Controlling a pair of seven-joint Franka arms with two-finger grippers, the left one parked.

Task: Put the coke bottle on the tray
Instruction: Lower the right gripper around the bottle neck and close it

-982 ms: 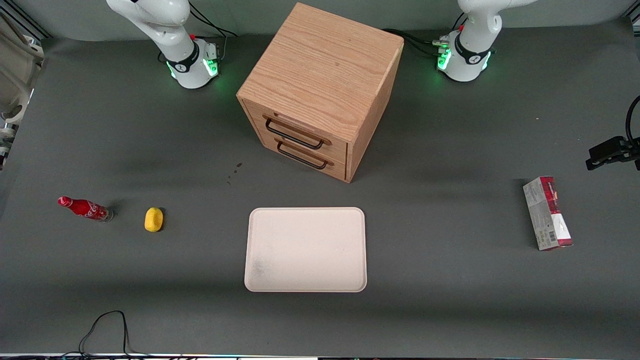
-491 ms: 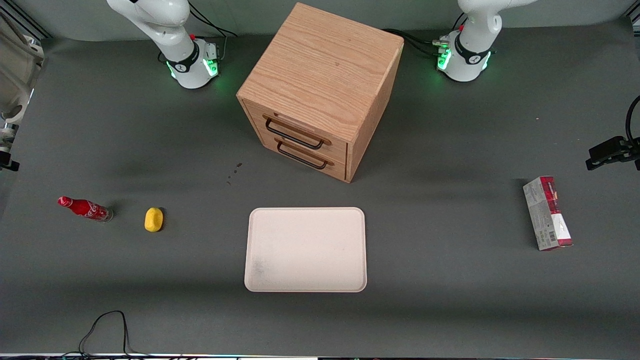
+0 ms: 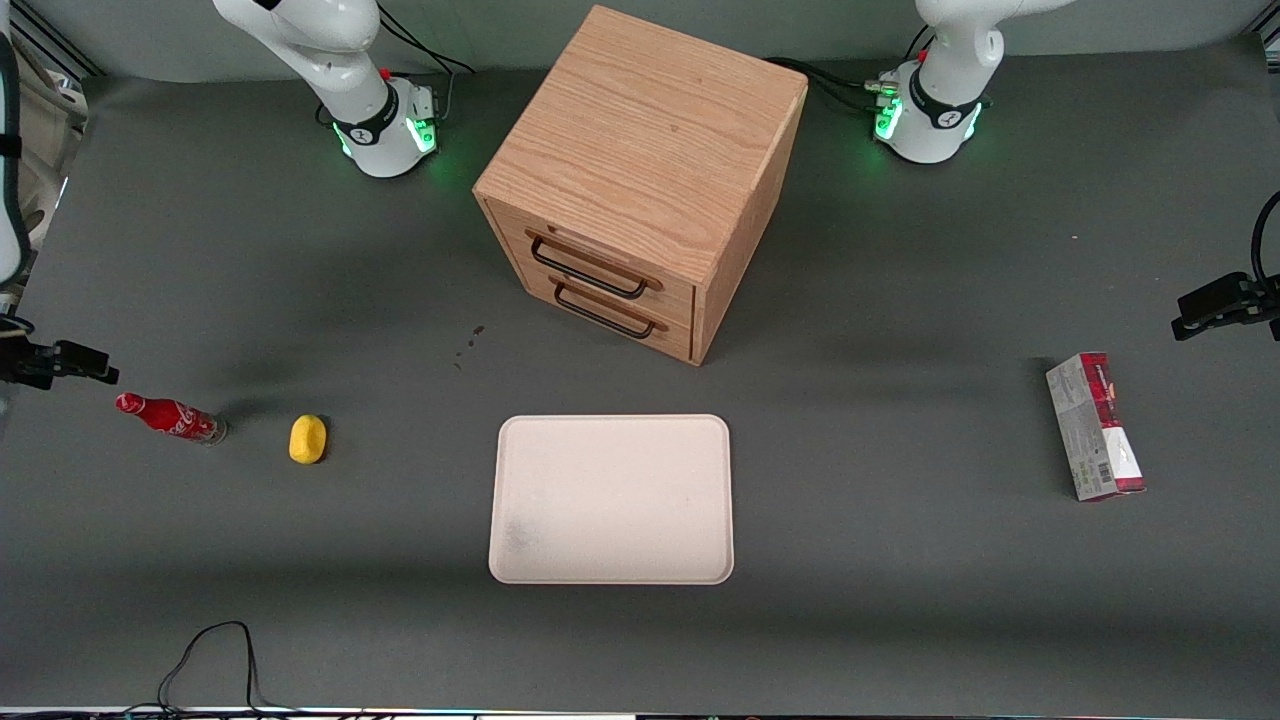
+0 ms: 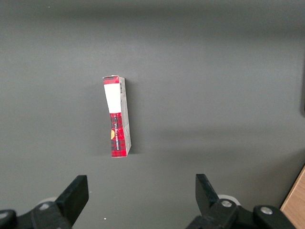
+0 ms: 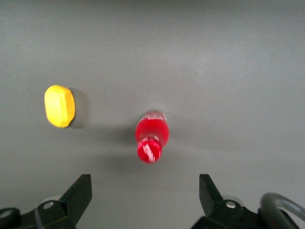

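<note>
The coke bottle (image 3: 168, 417) is small and red with white lettering, and it stands on the grey table toward the working arm's end. The right wrist view shows it from above (image 5: 151, 136), red cap toward the camera. My right gripper (image 5: 144, 193) is open and empty, hovering above the table with the bottle just ahead of the gap between its fingers. In the front view the gripper (image 3: 68, 362) shows at the frame edge, beside and slightly above the bottle. The cream tray (image 3: 611, 499) lies flat in front of the drawer cabinet, nearer the front camera.
A yellow lemon-like object (image 3: 308, 439) lies between the bottle and the tray, and it also shows in the right wrist view (image 5: 59, 106). The wooden two-drawer cabinet (image 3: 640, 180) stands mid-table. A red-and-grey carton (image 3: 1095, 425) lies toward the parked arm's end. A black cable (image 3: 210, 655) loops near the front edge.
My right arm and gripper have come into the front view at the frame edge, moving down toward the bottle. The bottle, tray and other objects have not moved.
</note>
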